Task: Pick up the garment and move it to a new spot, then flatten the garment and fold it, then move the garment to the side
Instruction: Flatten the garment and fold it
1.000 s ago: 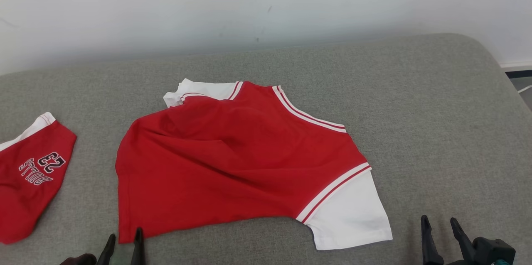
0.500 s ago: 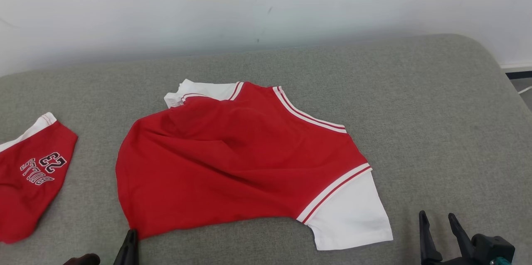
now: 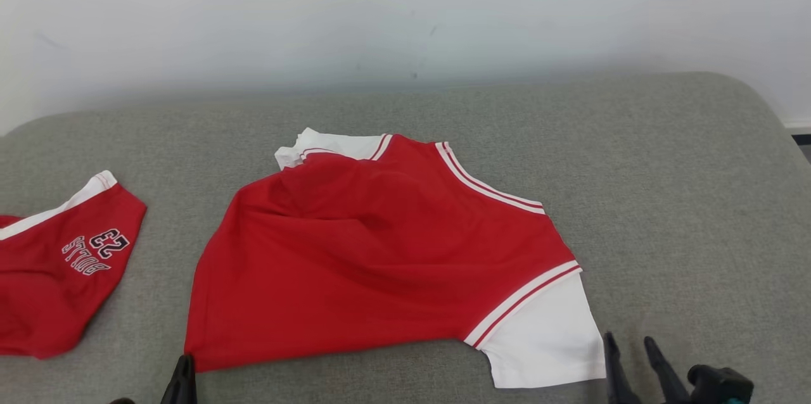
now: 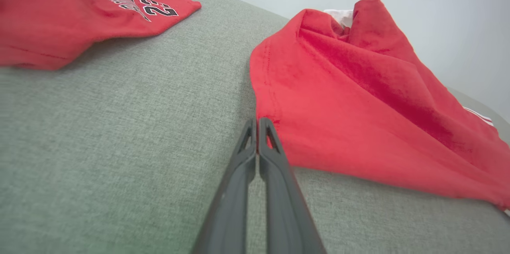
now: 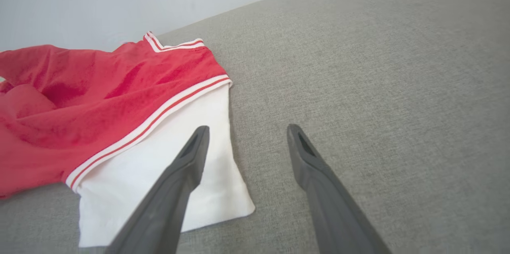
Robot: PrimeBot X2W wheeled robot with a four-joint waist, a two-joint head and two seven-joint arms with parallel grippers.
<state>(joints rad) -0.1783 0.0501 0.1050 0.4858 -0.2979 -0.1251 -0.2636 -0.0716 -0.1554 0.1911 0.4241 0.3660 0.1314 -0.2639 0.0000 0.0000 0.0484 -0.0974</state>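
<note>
On the grey cushion point(image 3: 665, 170), the red garment point(image 3: 380, 265) lay rumpled near the front edge. The right gripper point(image 5: 248, 127) jaws stood wide, empty. The left gripper point(image 4: 258, 120) jaws had just closed at the garment's hem corner. Whether they had caught cloth was unclear, though lifting looked next.

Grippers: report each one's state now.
Left gripper: fingers shut at the hem corner of the red shirt; a grip cannot be told.
Right gripper: open, holding nothing, by the white sleeve.
</note>
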